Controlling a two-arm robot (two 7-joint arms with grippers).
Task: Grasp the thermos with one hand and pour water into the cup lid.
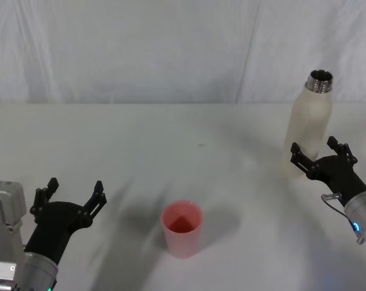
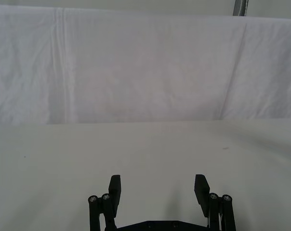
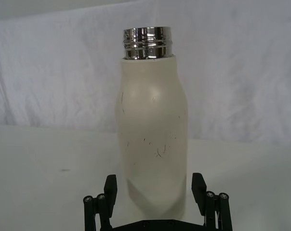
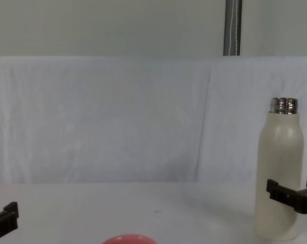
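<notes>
Left gripper (image 1: 74,197) hovers over the near left of the table (image 1: 171,139), fingers spread apart. Near centre stands the pink cup lid (image 1: 182,228), upright. Farther right, the right gripper (image 1: 323,157) brackets the upright cream thermos (image 1: 309,124), fingers apart.

White surface (image 1: 171,145) lying under everything, wrinkled white cloth backdrop (image 4: 118,117) hanging along its 12 o'clock edge, grey metal pole (image 4: 233,28) rising behind the cloth toward 1 o'clock
</notes>
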